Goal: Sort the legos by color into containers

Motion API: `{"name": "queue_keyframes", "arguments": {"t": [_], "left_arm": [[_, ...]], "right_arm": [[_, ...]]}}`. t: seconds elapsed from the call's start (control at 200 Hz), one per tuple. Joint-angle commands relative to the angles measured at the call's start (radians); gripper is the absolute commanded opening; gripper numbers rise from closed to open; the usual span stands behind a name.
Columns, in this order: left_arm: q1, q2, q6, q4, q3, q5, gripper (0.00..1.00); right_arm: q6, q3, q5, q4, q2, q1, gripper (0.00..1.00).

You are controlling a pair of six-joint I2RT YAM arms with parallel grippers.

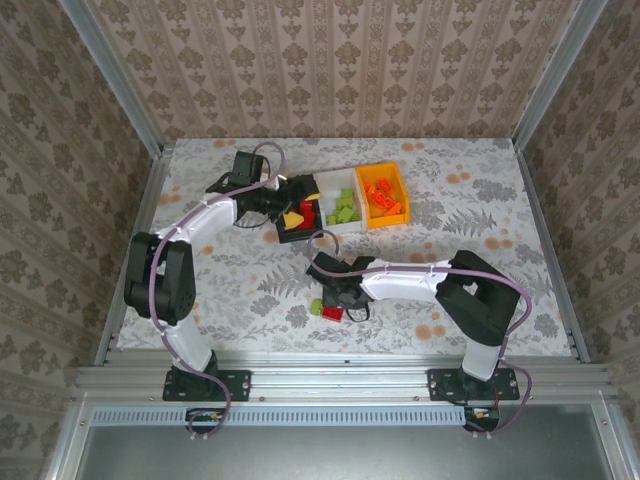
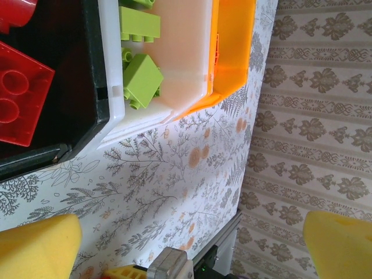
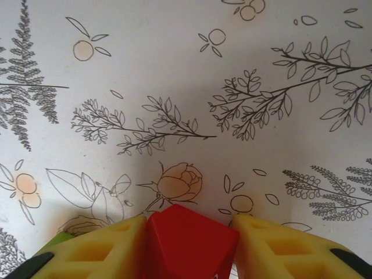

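Three joined bins stand at the back middle of the table: black (image 1: 281,236), white (image 1: 334,182), orange (image 1: 381,171). The black bin (image 2: 93,70) holds red bricks (image 2: 17,99), the white bin (image 2: 180,64) holds lime green bricks (image 2: 141,80), and the orange bin (image 2: 232,52) holds orange bricks (image 1: 383,197). My left gripper (image 1: 291,214) hovers at the black bin, its yellow fingers (image 2: 36,247) spread wide and open with nothing between them. My right gripper (image 3: 187,224) is low over the table, closing on a red brick (image 3: 189,244). A green brick (image 1: 317,307) lies just left of it.
The flowered table cover (image 1: 450,210) runs to metal rails at the sides and front (image 1: 340,365). Patterned walls (image 1: 330,60) enclose the table on three sides. The right arm's link (image 1: 410,278) lies across the near middle.
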Motion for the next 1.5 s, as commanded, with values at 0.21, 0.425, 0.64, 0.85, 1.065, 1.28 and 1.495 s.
{"name": "queue_keyframes", "arguments": {"t": [0.21, 0.425, 0.64, 0.85, 1.065, 1.28, 1.495], "left_arm": [[0.002, -0.023, 0.026, -0.013, 0.025, 0.001, 1.0], [0.007, -0.023, 0.025, -0.013, 0.025, 0.004, 1.0], [0.064, -0.038, 0.016, -0.002, 0.023, 0.011, 1.0], [0.227, -0.045, -0.015, 0.034, 0.006, 0.026, 1.0], [0.334, -0.016, -0.05, 0.064, -0.015, 0.034, 1.0], [0.325, -0.018, -0.074, 0.094, -0.02, 0.057, 1.0], [0.306, -0.036, -0.085, 0.118, -0.022, 0.072, 1.0]], "right_arm": [[-0.019, 0.026, 0.058, -0.004, 0.051, 0.001, 0.34], [-0.07, 0.064, 0.106, -0.024, 0.043, -0.001, 0.33], [-0.192, 0.151, 0.195, -0.067, 0.011, -0.026, 0.33], [-0.358, 0.385, 0.265, -0.039, 0.116, -0.083, 0.33], [-0.511, 0.819, 0.212, -0.17, 0.418, -0.158, 0.34], [-0.594, 1.141, 0.145, -0.313, 0.599, -0.215, 0.44], [-0.617, 1.1, 0.068, -0.235, 0.475, -0.211, 0.62]]}}
